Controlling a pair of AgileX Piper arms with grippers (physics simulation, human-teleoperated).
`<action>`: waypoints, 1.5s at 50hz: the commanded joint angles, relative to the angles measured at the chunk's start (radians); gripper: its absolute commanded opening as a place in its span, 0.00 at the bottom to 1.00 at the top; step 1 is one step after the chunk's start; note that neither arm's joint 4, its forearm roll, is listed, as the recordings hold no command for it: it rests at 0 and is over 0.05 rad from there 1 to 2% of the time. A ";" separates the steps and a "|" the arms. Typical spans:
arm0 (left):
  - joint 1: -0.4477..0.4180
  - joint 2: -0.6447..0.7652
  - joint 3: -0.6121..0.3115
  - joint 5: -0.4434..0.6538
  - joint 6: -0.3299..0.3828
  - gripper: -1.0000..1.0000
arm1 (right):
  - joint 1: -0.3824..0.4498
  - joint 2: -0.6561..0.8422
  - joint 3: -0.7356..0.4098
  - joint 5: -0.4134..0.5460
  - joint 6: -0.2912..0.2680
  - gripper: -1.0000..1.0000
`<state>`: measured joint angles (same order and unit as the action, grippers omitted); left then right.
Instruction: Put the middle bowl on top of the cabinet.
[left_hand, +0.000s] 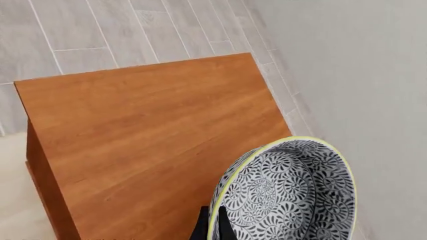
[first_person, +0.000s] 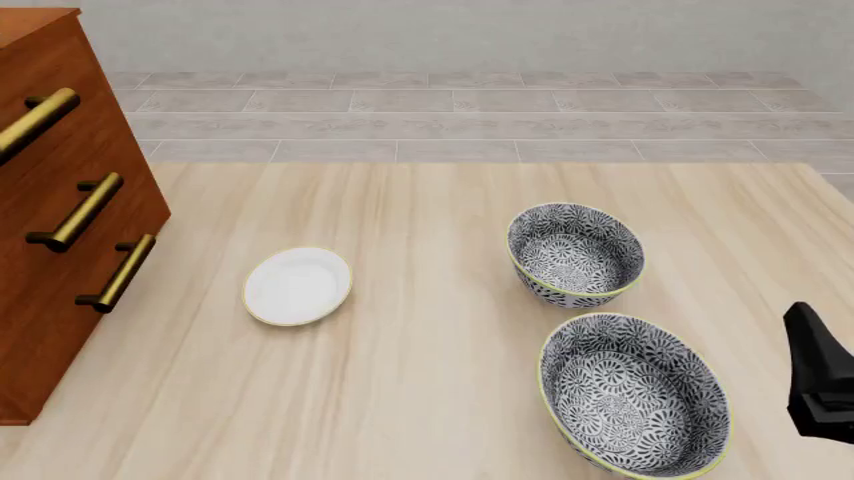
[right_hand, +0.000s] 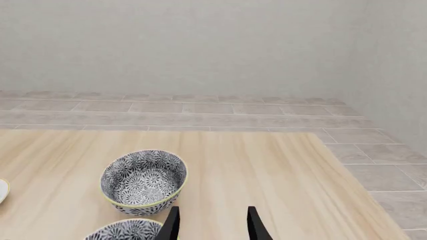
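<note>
The middle bowl (left_hand: 287, 195), black-and-white floral with a yellow-green rim, hangs tilted on its side over the flat top of the reddish-brown cabinet (left_hand: 147, 135). My left gripper (left_hand: 212, 226) is shut on the bowl's rim, one dark finger on each side of the wall. Whether the bowl touches the cabinet top cannot be told. The front view shows only the cabinet's (first_person: 54, 220) drawer front at the far left; the left arm and held bowl are out of that view. My right gripper (right_hand: 213, 225) is open and empty, low at the table's right side (first_person: 817, 380).
Two like-patterned bowls stand on the table, one further back (first_person: 575, 253) and one nearer (first_person: 634, 392) beside the right gripper. A small white plate (first_person: 298, 285) lies left of centre. A pale wall (left_hand: 360, 75) rises close behind the cabinet.
</note>
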<state>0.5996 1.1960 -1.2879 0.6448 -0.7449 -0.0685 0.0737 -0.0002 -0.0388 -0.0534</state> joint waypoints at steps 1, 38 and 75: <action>-0.003 0.020 0.011 0.008 -0.025 0.00 | 0.001 -0.006 0.000 0.007 -0.002 1.00; 0.081 0.113 -0.039 0.092 0.010 0.00 | 0.009 0.001 0.000 0.004 0.000 1.00; 0.041 0.051 -0.012 0.049 -0.029 1.00 | 0.014 0.030 0.000 -0.017 -0.004 1.00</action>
<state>0.6408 1.2561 -1.3307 0.6812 -0.7456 -0.0564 0.0893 -0.0007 -0.0431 -0.0563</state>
